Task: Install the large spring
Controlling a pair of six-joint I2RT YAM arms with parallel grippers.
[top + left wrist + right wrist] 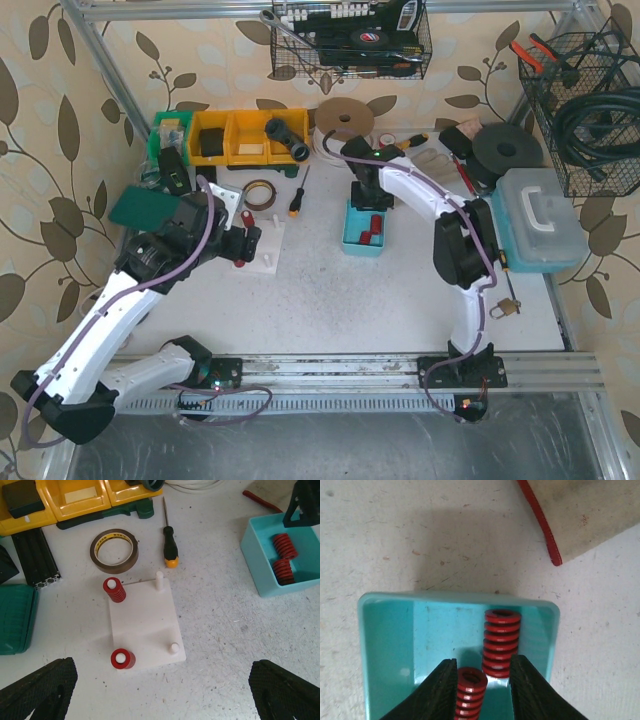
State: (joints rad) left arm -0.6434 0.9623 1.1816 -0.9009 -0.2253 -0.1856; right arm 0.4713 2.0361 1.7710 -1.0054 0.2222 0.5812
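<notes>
A white plate [145, 625] with four pegs lies on the table. Red large springs sit on its far-left peg [114, 590] and near-left peg [122, 658]. The two right pegs [173, 648] are bare. My left gripper [160, 695] is open and empty, well above the plate's near edge [272, 250]. A teal bin [385, 630] holds two loose red springs [502, 640]. My right gripper [480, 687] is part open above the bin, its fingers [436, 692] either side of the springs' near ends. The second spring [470, 690] rests clear of the left finger.
A brown tape roll [114, 550] and a black-and-orange screwdriver [169, 547] lie beyond the plate. Yellow bins [75, 500], black extrusions [35, 555] and a green box [15, 617] stand to the left. A teal toolbox [540, 220] and a padlock [505, 307] are at the right.
</notes>
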